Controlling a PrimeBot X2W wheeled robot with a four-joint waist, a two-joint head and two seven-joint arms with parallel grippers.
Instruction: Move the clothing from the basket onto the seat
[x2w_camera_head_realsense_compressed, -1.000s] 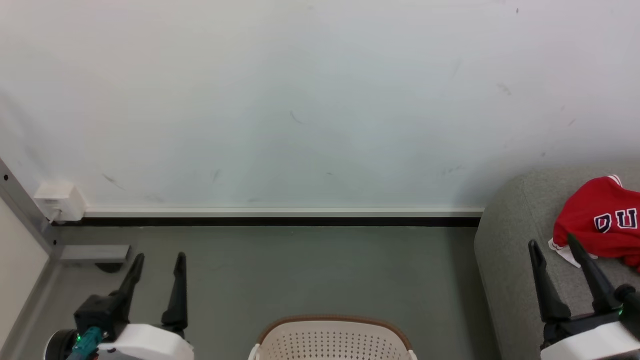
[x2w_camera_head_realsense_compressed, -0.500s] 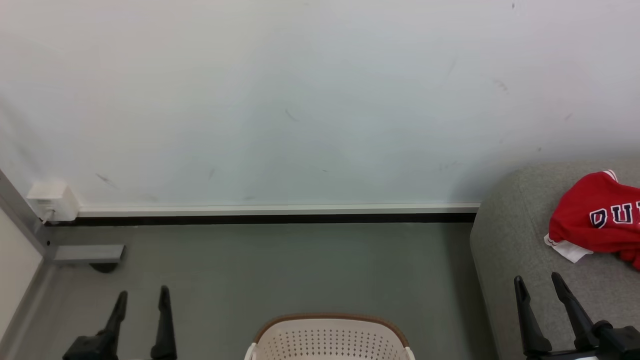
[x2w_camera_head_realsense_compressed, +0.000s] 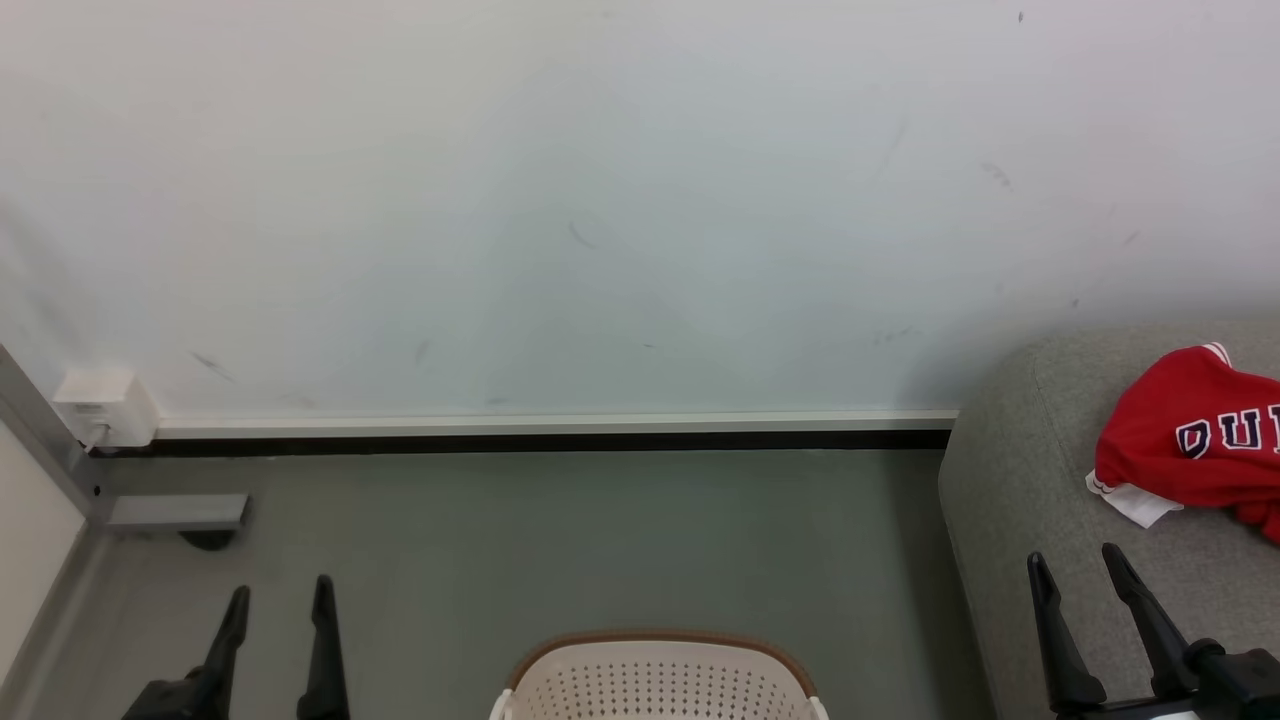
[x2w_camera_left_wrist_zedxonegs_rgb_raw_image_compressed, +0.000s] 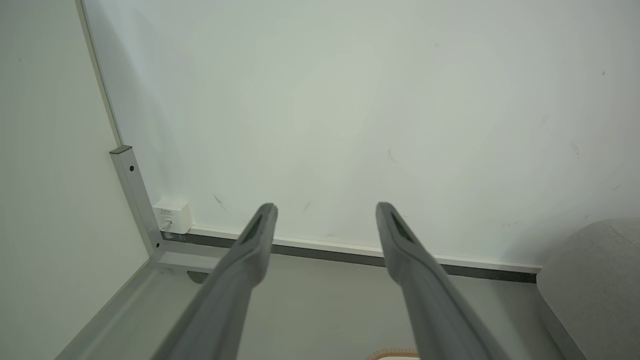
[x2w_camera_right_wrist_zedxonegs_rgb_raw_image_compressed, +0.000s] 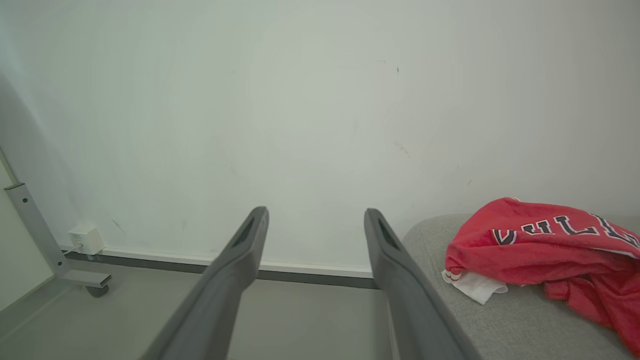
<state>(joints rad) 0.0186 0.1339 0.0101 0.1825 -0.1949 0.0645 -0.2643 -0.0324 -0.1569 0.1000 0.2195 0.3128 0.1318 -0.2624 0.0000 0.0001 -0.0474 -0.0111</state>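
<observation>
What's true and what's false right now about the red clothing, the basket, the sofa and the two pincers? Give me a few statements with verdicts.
1. The red jersey with dark white-outlined letters lies on the grey woven-fabric sofa. True.
2. The right pincer is shut on the jersey. False: it is open, holds nothing and is apart from the jersey.
3. The cream perforated plastic basket with a brown rim stands on the sofa. False: it stands on the grey floor, to the left of the sofa.
4. The left pincer is open and holds nothing. True.
</observation>
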